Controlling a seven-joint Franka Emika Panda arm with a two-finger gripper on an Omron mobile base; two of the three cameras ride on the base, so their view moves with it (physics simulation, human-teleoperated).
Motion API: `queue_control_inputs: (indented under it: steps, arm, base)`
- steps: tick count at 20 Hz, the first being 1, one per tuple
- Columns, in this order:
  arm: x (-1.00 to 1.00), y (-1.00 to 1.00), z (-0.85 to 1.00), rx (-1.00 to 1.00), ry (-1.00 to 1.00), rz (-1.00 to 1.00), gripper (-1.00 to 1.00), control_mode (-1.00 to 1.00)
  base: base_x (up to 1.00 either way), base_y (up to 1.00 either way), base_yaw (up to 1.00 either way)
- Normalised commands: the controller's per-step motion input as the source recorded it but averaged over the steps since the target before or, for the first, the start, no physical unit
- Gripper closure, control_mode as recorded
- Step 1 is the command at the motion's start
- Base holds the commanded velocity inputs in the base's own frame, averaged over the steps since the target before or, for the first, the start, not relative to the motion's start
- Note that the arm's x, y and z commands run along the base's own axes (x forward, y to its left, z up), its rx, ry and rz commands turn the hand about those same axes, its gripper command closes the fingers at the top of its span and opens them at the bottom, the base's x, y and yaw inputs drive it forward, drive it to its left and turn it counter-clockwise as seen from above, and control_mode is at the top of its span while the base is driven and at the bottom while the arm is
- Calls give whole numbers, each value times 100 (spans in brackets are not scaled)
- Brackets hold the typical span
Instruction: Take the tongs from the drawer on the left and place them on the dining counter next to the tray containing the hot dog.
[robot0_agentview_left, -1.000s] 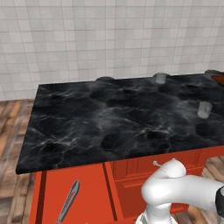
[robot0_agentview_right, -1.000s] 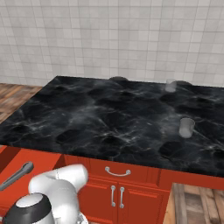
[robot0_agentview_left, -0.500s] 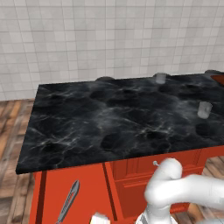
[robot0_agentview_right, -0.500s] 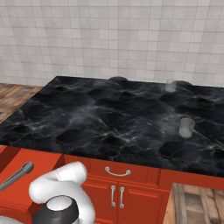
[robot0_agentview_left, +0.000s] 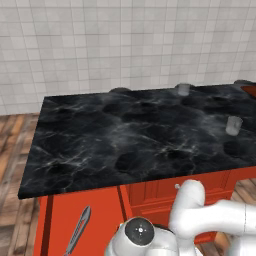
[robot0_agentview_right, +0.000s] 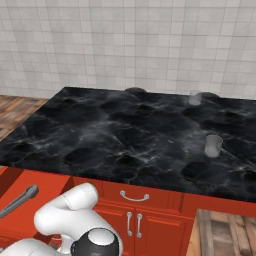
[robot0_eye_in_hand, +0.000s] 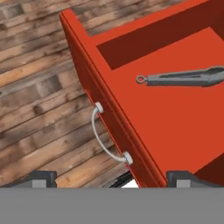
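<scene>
Tongs (robot0_eye_in_hand: 183, 78) lay flat on the red floor of the open drawer (robot0_eye_in_hand: 175, 127), alone there, with their ringed end pointing toward the drawer's front panel and their length running back into the drawer. In the left base view the tongs (robot0_agentview_left: 78, 230) lay in the pulled-out drawer under the left end of the dining counter (robot0_agentview_left: 140, 135), and in the right base view the tongs (robot0_agentview_right: 19, 200) lay in the drawer (robot0_agentview_right: 45, 187) at the lower left. My gripper (robot0_eye_in_hand: 111, 179) hung above the drawer's front edge with its fingers spread wide and nothing between them; the curved silver handle (robot0_eye_in_hand: 105, 135) sat just ahead of the tips, over the wooden floor (robot0_eye_in_hand: 39, 100). A small clear glass (robot0_agentview_left: 233, 125) stood on the black marble top toward its right side, and a second glass (robot0_agentview_left: 183, 89) stood near the back edge by the tiled wall (robot0_agentview_left: 125, 45).
</scene>
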Motion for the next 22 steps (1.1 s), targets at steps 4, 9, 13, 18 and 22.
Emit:
queue_control_inputs:
  steps: [4, 9, 13, 18, 22]
  arm:
    - [34, -4, 6, 6, 27, 0, -100, -100]
    - [38, 0, 0, 0, 21, 0, -100, -100]
    - [39, 0, 0, 0, 23, 0, -100, -100]
    - [36, 11, -19, -5, 18, 0, -100, -100]
    - [31, 21, -30, -13, 15, 0, -100, -100]
  base:
    - [0, 0, 0]
    - [0, 0, 0]
    - [0, 0, 0]
    - [0, 0, 0]
    - [0, 0, 0]
